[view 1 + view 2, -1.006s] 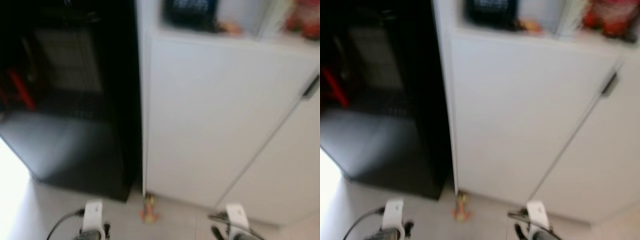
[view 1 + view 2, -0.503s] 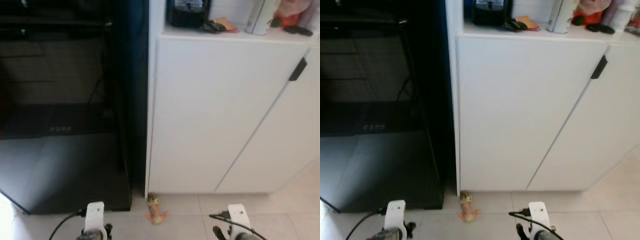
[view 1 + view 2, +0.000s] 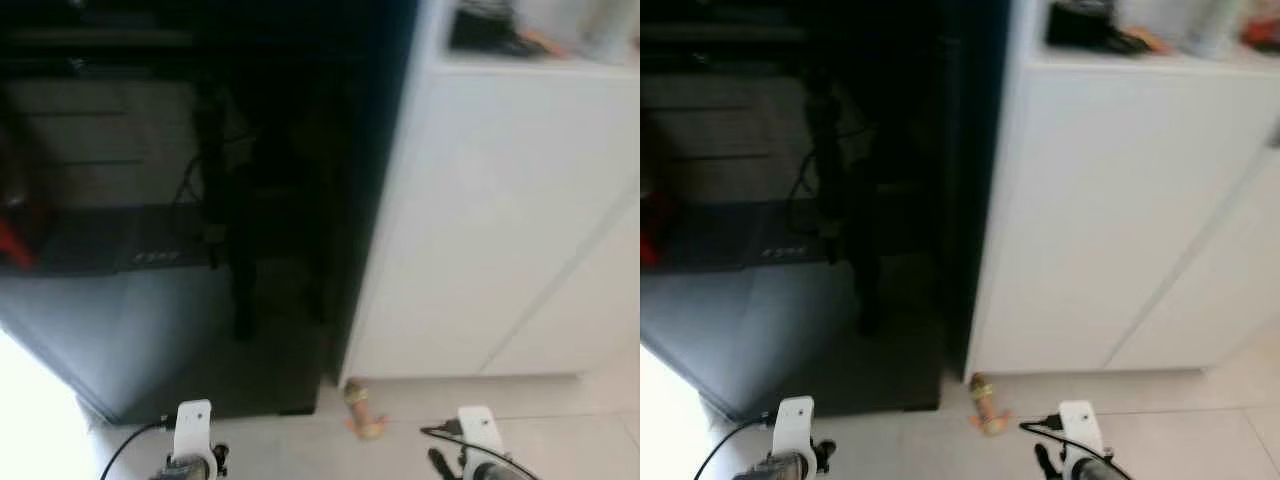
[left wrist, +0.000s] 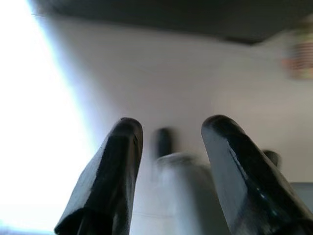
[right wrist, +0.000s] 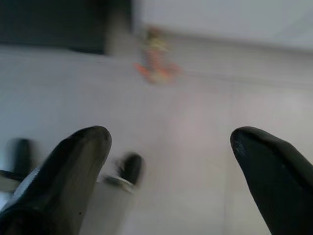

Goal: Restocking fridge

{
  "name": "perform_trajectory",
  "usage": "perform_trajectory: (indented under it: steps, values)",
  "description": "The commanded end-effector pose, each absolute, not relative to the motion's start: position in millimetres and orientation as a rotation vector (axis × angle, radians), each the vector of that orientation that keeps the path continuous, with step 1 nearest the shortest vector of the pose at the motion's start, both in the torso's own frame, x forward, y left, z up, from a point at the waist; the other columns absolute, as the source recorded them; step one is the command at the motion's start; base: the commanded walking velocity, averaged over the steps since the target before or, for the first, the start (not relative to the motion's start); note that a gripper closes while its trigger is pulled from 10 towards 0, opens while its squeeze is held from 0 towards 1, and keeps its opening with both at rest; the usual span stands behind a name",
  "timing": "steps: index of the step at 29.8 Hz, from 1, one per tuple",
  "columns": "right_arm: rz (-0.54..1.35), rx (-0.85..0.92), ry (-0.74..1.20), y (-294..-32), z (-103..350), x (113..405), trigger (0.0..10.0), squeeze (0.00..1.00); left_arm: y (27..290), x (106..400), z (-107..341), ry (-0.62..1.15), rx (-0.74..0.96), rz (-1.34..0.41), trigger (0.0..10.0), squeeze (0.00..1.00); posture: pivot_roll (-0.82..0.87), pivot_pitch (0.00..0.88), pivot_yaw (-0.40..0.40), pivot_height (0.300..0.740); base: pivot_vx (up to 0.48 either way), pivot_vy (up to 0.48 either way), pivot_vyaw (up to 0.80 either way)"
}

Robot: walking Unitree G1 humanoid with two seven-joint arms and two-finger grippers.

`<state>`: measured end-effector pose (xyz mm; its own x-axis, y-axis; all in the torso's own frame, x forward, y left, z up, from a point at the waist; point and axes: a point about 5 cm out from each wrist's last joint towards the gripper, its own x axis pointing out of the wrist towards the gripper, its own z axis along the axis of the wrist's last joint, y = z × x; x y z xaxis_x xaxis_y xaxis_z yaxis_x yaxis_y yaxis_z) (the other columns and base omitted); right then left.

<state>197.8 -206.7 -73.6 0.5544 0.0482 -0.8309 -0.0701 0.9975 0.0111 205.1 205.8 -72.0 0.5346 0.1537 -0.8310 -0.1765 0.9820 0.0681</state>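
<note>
A tall black glossy fridge (image 3: 180, 300) stands shut ahead on the left, with the room reflected in its door. Both arms hang low over the tiled floor. The left gripper (image 4: 168, 127) is open, holds nothing and points down at the floor. The right gripper (image 5: 168, 137) is open wide and also holds nothing. Their white wrists (image 3: 192, 440) (image 3: 478, 438) show at the lower edge of the eye views.
A white cabinet (image 3: 500, 230) adjoins the fridge on the right, with blurred dark items (image 3: 480, 30) on its counter. A small orange toy (image 3: 364, 412) lies on the floor at the cabinet's foot. Bright light (image 3: 30, 420) floods the floor at the left.
The camera has swung to the left: fridge and cabinet sit further right in the picture, now blurred. Both arms still hang as before.
</note>
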Motion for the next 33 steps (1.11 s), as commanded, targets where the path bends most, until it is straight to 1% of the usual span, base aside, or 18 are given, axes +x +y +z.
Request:
perform_trajectory:
  steps: [1,10,26,33]
  values:
    - [0.067,-0.025,0.982,-210.8,-73.6,196.1,10.0,0.00,199.9,204.9,-73.2,0.997,-0.030,0.186,10.0,0.00,-0.13,0.002,-0.042,0.740,0.000,0.476,0.00]
    - [0.017,0.003,0.986,-212.6,-74.6,194.2,10.0,0.00,199.3,204.8,-73.4,0.998,-0.034,0.184,10.0,0.00,-0.12,0.015,-0.046,0.740,0.000,0.476,0.00]
    - [0.017,0.005,0.991,-211.9,-74.9,194.0,10.0,0.00,200.2,204.6,-73.4,1.002,-0.032,0.182,10.0,0.00,-0.12,0.036,-0.041,0.740,0.000,0.476,0.00]
    - [0.022,0.002,0.998,-212.2,-75.5,192.8,10.0,0.00,199.8,203.9,-73.8,1.003,-0.029,0.180,10.0,0.00,-0.11,0.023,-0.041,0.740,0.000,0.476,0.00]
